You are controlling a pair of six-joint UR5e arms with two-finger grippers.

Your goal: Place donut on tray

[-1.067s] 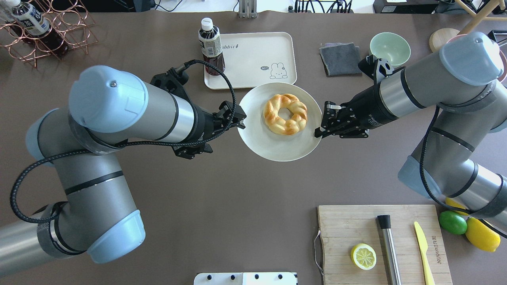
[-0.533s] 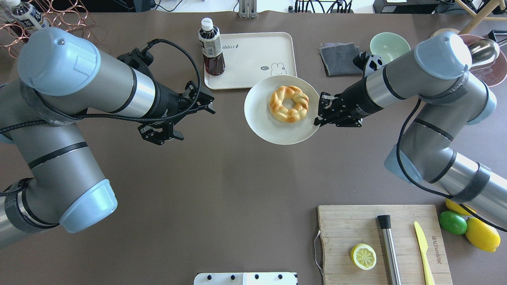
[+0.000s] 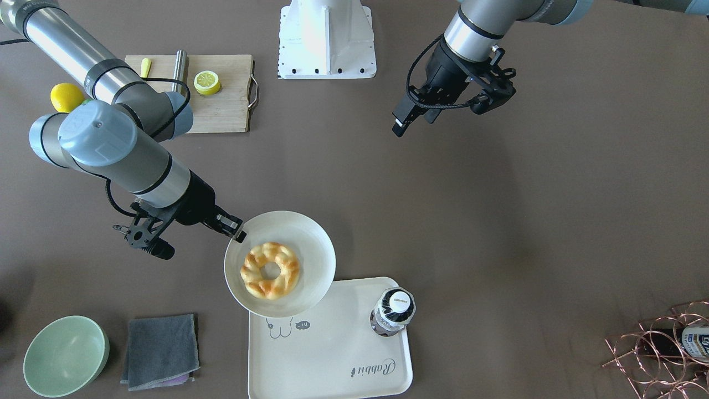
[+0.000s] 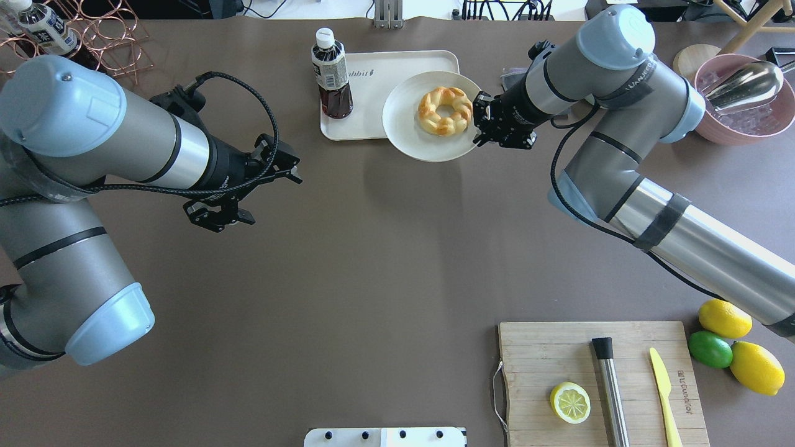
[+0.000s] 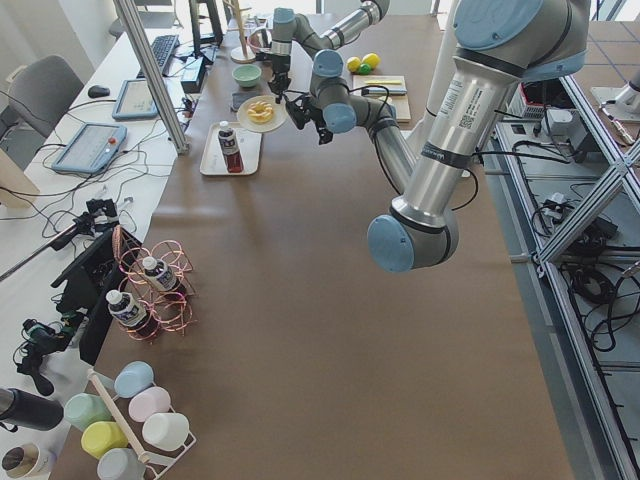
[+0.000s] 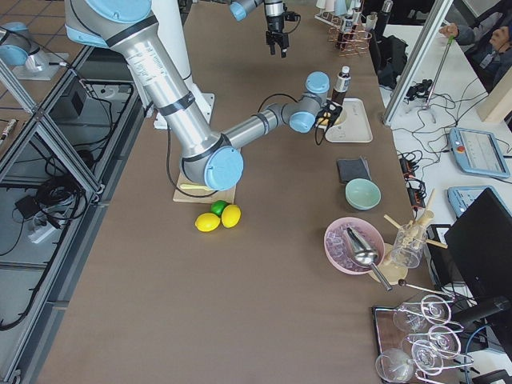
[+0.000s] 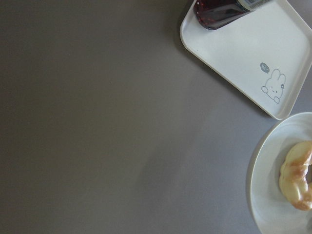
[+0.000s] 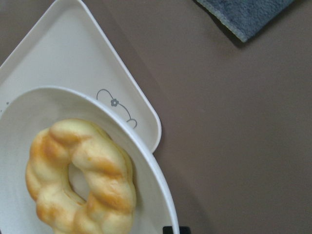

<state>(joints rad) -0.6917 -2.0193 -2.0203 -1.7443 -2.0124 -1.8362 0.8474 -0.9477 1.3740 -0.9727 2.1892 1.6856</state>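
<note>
The left arm comes in from the left side of the overhead view. The left gripper [image 4: 293,167] is open, holding nothing. The right arm bends toward the top middle, and the right gripper [image 4: 478,129] pinches the white plate [image 4: 428,148] by its edge.

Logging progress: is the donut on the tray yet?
No. The donut lies on the plate, which the right hand holds partly over the tray.

Donut [image 3: 270,271] on plate [image 3: 313,235] over tray [image 3: 332,354] corner
</note>
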